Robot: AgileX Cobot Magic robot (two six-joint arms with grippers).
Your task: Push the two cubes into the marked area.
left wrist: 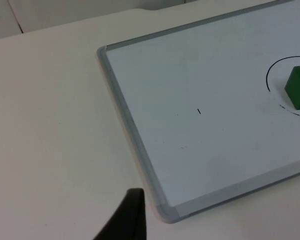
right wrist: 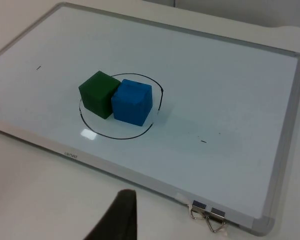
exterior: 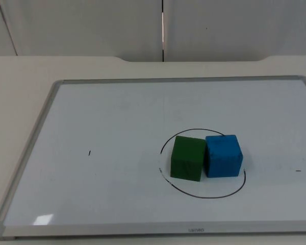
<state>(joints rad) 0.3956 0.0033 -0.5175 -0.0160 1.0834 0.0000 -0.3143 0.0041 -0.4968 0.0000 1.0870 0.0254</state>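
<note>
- Top view: a whiteboard (exterior: 117, 127) with a grey frame lies flat on the table (exterior: 20, 71) and takes up most of the frame.
- There's a hand-drawn black circle (exterior: 166, 140) on the board, right of centre and a bit below the middle of the frame.
- Green cube (exterior: 187, 157) and blue cube (exterior: 223, 155) sit side by side with their faces touching, green on the left, blue on the right.
- Both cubes look to be inside the circle; the blue one's right edge is right up against the line, so I can't say for sure it clears it.
- Two little black tick marks on the board too: one (exterior: 90, 152) at mid-left of the frame, another (exterior: 298, 170) at the right edge.
- Left gripper (left wrist: 125, 220) is off the board, over bare table just beside the board's corner. Only one dark fingertip is visible, so can't tell if the fingers are apart or together.
- Right gripper (right wrist: 121, 215) hangs over the table just off the board's edge, well apart from the cubes. Same deal, one fingertip visible, can't tell.
- Right wrist view also catches two metal clips (right wrist: 208, 220) at the board's frame near a corner.
</note>
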